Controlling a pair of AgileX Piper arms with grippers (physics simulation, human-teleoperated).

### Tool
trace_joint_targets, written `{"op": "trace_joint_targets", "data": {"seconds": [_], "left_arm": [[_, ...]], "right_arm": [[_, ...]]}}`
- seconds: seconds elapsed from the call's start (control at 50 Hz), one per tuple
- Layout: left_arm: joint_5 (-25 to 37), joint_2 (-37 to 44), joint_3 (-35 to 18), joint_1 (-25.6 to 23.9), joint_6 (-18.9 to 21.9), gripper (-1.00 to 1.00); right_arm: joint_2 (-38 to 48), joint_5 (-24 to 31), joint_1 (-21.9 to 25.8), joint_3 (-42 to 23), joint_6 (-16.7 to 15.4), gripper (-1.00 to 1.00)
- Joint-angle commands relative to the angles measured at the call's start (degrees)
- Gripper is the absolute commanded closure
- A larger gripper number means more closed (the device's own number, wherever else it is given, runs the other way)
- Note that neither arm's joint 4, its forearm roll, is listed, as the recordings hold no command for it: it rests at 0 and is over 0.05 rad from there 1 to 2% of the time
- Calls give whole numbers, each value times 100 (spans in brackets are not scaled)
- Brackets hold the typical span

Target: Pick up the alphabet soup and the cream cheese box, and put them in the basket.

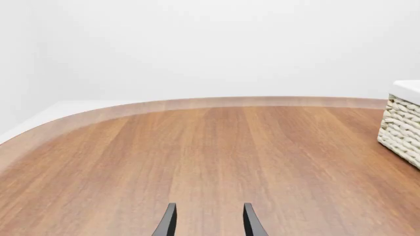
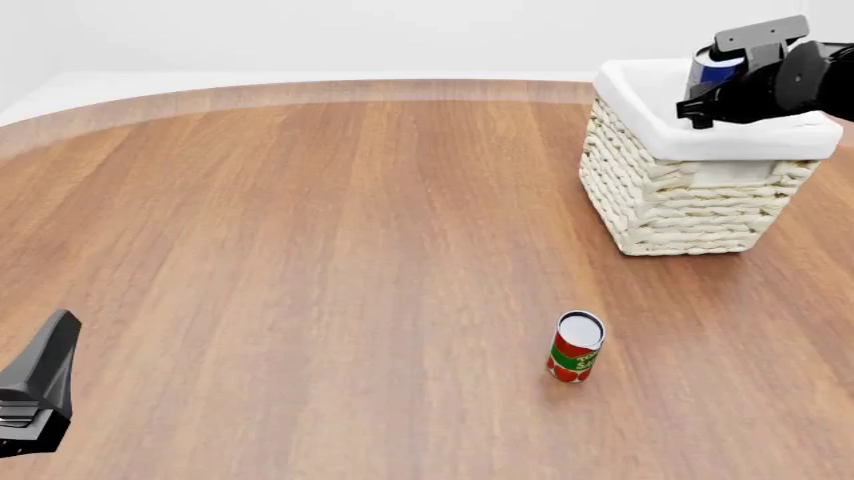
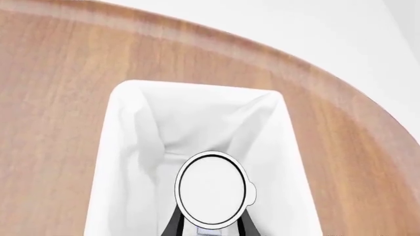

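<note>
My right gripper (image 2: 711,88) hangs over the basket (image 2: 683,195) at the far right, shut on the alphabet soup (image 2: 718,68), whose blue label shows between the fingers. In the right wrist view the can's silver top (image 3: 212,189) sits between the dark fingers (image 3: 172,225), right above the basket's white cloth lining (image 3: 196,123). My left gripper (image 1: 208,223) is open over bare wood, holding nothing; a corner of the basket (image 1: 402,132) shows at that view's edge. The cream cheese box is out of view.
A red and green can (image 2: 575,347) stands upright on the wooden table (image 2: 294,250), in front of the basket and a little to its left. The left arm (image 2: 38,392) rests low at the near left corner.
</note>
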Motion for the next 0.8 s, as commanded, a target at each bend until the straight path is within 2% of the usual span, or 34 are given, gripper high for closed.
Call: {"op": "trace_joint_targets", "data": {"seconds": [0.02,0.5,0.52,0.8], "left_arm": [[0,0,0,0,0,-100],[0,0,0,0,0,-100],[0,0,0,0,0,-100],[0,0,0,0,0,-100]], "right_arm": [[41,123,3,-153,164,100],[77,192,-38,-204,266,100],[50,152,-51,-175,269,-100],[-80,-39,-56,-43,405,-100]]}}
